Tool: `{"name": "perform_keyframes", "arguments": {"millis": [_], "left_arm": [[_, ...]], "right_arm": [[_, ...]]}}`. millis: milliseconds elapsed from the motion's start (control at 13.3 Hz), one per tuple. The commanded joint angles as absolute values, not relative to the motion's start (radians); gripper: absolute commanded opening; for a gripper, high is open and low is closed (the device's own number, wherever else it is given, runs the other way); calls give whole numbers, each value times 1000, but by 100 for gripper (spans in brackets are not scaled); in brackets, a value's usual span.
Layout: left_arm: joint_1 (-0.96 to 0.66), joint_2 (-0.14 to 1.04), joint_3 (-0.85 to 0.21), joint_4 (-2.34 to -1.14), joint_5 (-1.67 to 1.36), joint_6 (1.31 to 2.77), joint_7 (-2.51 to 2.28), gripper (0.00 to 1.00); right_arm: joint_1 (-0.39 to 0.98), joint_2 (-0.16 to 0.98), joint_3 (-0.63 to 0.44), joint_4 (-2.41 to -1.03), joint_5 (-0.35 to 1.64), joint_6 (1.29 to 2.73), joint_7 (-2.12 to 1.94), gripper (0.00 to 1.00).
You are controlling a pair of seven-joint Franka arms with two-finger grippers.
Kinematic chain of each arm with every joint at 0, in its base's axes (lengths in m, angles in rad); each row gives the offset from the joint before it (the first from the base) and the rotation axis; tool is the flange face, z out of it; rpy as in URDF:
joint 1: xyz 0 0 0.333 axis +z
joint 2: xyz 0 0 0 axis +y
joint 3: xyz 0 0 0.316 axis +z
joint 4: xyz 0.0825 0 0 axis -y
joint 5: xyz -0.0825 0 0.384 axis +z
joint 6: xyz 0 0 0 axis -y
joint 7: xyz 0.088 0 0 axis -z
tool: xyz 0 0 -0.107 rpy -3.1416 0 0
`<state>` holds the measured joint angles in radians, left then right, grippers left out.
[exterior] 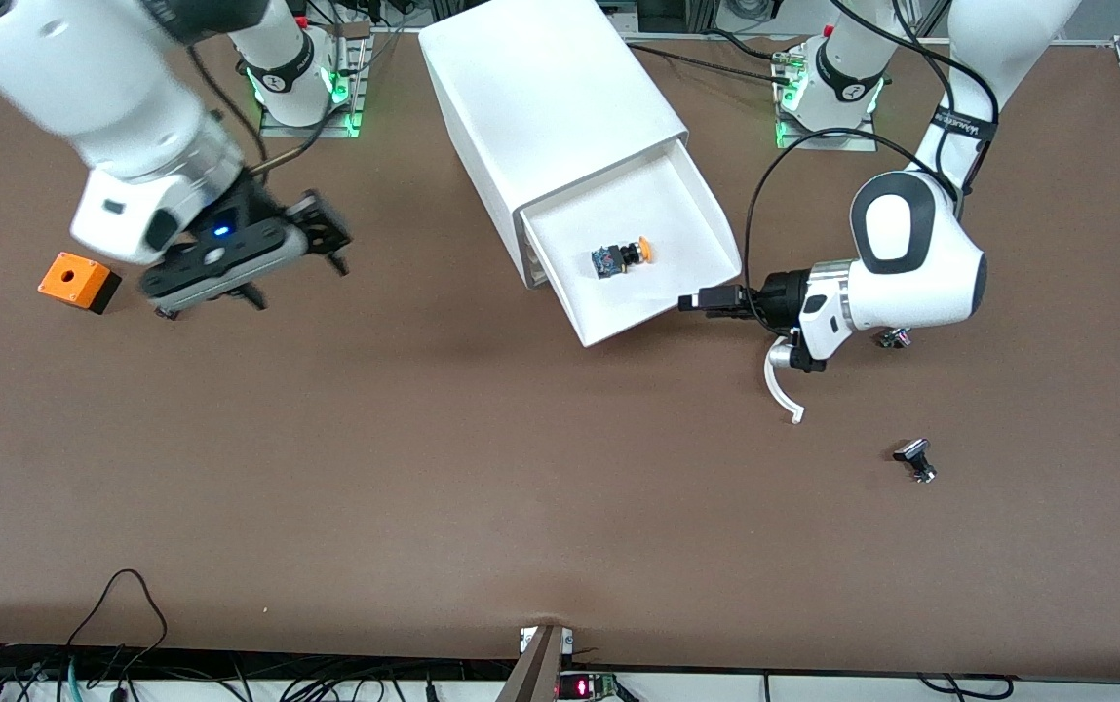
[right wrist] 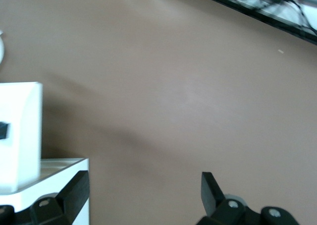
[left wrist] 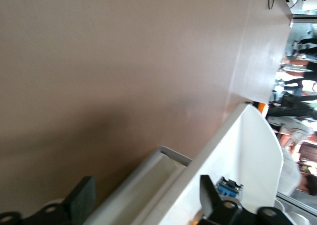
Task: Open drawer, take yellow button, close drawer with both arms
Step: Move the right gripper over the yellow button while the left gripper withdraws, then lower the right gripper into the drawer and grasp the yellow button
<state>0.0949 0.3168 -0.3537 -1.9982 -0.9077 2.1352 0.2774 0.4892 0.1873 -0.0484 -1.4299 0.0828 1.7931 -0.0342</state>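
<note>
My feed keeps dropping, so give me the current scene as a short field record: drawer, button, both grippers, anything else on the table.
drawer: top one of the cabinet, pulled out
button: lying in the drawer, not held
left gripper: at the drawer's front edge, jaws open astride the front wall
right gripper: jaws open, empty, in the air toward the right arm's end of the table
orange cube: on the table beside the right gripper
small dark part: on the table toward the left arm's end

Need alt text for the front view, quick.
The drawer stands pulled out of the white cabinet, the button lying inside. The left claw, open, sits at its front corner; the right claw hangs open above the table.
</note>
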Motion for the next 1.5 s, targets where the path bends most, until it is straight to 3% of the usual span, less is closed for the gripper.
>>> {"name": "perform_keyframes", "arguments": {"millis": [0,225,676,826,1427], "left_arm": [[144,289,-354,-1886,-665,2122,252,100],[179,238,-354,-1824,-459,2103,253,100],[308,60,-336,-1781,-252,1901,241,100],[314,64,-312,-1680,-194,1743,210,100],[307,52,-353,-1611,30,1632,8,100]], "right_arm": [[543,227,-55,-1385,94,1784,-73,100],[586,264,-55,-1384,98,1790,-249,100],[741,408,-55,-1269,92,1832,-549,100],[755,475,-55,-1189,94,1827,-667,100],[870,647,-57,-1029,23,1888,-765,100]]}}
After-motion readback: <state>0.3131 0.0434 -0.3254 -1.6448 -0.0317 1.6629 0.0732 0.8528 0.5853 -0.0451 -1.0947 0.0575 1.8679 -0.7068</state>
